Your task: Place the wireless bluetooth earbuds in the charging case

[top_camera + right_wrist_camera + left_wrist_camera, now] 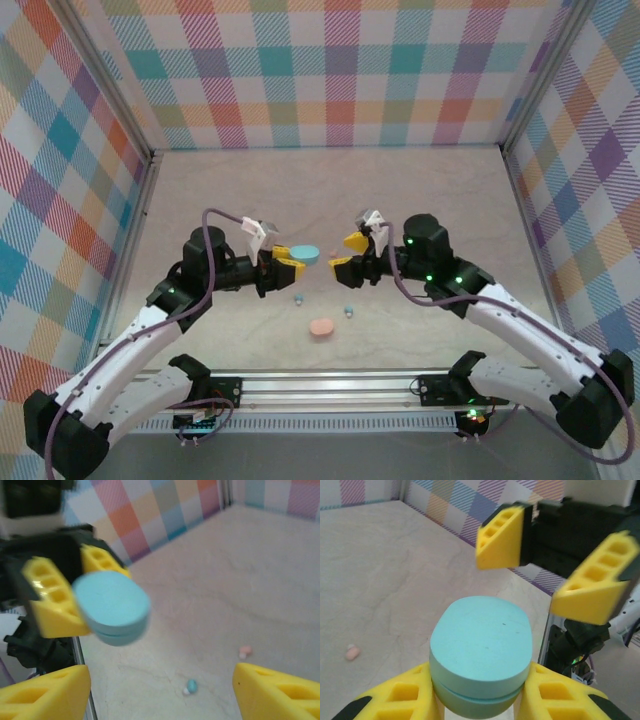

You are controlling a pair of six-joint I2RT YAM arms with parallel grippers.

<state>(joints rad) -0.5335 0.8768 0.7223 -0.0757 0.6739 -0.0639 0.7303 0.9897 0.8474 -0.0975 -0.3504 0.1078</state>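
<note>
- The left gripper (290,257) pinches a light blue oval plastic case (305,253) between its two yellow fingers and holds it up off the sandy table top (420,200).
- In the left wrist view, the light blue oval plastic case (480,640) lies flat side up. A yellow finger presses on it at 3 o'clock and another at 9 o'clock. A thin line runs round its side.
- The right gripper (345,253) is at 3 o'clock from that case, close by but not touching it. Its fingers are spread wide and there is nothing between them.
- The right wrist view shows the wide gap in the right gripper (160,695) too, with the blue case (112,605) up at 11 o'clock.
- A pale pink oval plastic case (321,328) lies flat on the table at 6 o'clock from the blue case.
- The buds lie loose on the table, outside both cases.
- One tiny light blue bud (298,298) is at 11 o'clock from the pink case.
- Another tiny light blue bud (348,311) is at 2 o'clock from the pink case.
- In the right wrist view, a tiny pale pink bud (245,651) lies at 2 o'clock from a blue bud (190,685), near it but apart.
- In the left wrist view, a pink bud (352,652) lies alone at 9 o'clock, well apart from the held case.
</note>
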